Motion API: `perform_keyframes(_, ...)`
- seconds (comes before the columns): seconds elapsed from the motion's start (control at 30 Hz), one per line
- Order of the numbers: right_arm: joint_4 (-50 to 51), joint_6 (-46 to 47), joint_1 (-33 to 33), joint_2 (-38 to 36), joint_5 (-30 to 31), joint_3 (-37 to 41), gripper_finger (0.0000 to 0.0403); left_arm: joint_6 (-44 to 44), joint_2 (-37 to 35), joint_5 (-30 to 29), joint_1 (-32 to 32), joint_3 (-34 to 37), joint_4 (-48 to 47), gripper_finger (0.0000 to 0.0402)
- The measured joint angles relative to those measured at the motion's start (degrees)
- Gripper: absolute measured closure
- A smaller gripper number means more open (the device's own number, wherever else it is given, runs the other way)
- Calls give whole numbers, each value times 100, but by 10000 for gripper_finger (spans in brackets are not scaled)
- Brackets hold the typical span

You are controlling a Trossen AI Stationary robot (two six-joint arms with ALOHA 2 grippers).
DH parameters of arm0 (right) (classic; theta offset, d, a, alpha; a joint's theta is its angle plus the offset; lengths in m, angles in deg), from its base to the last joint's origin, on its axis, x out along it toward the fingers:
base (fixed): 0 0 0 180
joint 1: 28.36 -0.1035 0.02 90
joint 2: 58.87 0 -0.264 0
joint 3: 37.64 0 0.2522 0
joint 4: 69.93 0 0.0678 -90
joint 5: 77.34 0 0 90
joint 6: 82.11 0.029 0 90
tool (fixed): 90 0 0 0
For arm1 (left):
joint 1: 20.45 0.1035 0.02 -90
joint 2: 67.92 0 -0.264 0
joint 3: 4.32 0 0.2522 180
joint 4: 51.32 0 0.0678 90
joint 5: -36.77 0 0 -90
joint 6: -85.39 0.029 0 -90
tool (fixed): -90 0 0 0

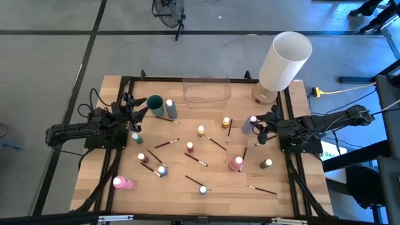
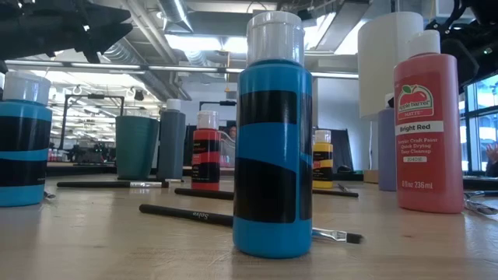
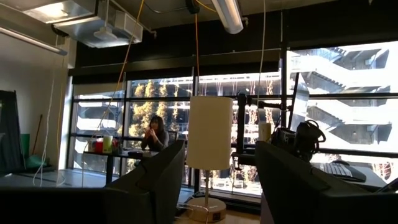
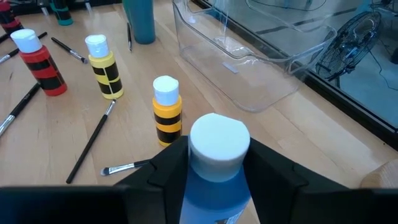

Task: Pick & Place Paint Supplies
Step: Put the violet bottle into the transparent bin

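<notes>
Small paint bottles and thin dark paintbrushes (image 1: 217, 144) lie scattered over the wooden table; pink bottles (image 1: 235, 164) stand toward the near side. My right gripper (image 1: 255, 125) is at the table's right, part open around a lilac-blue bottle with a white cap (image 4: 217, 146). Just beyond it stands a yellow-and-black striped bottle (image 4: 166, 112). My left gripper (image 1: 139, 107) waits at the table's left beside a teal cup (image 1: 154, 104). It is open, tipped upward, with nothing between its fingers (image 3: 155, 186). My right gripper straddles the lilac-blue bottle with its two fingers (image 4: 168, 171), on its sides just below the white cap (image 4: 208, 193). The fingers come from the table's right, slanting down. The bottle is upright; in the low view its foot (image 2: 387, 179) appears to be on the table.
A clear rectangular container (image 1: 206, 89) sits at the far middle, a large white cylinder (image 1: 284, 60) at the far right. A grey bottle (image 1: 170, 109) stands by the teal cup. Brushes (image 1: 262, 189) lie along the near edge.
</notes>
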Motion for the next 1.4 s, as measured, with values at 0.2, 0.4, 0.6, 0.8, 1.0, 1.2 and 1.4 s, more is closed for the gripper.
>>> perform_keyframes(0.2, -7, 103, -2, 0, 131, 0, 249, -4, 0, 2, 0, 0, -2, 209)
perform_keyframes(0.4, -46, 196, -2, 0, 100, 0, 249, -4, 0, 4, 0, 0, -45, 210)
perform_keyframes(0.6, -46, 281, -2, 0, 87, 0, 228, -12, -1, 14, 0, 0, -135, 212)
perform_keyframes(0.8, -46, 254, -2, 0, 158, 0, 207, -92, -2, 31, -1, 0, -133, 212)
perform_keyframes(1.0, -90, 126, -2, 0, 245, 0, 206, -105, 0, 32, 0, 0, -133, 212)
perform_keyframes(1.2, -129, 108, 39, 45, 256, 0, 206, -105, 0, 87, 1, 0, -136, 212)
perform_keyframes(1.4, -236, 105, 248, 262, 138, 0, 206, -105, 0, 90, -1, 0, -168, 212)
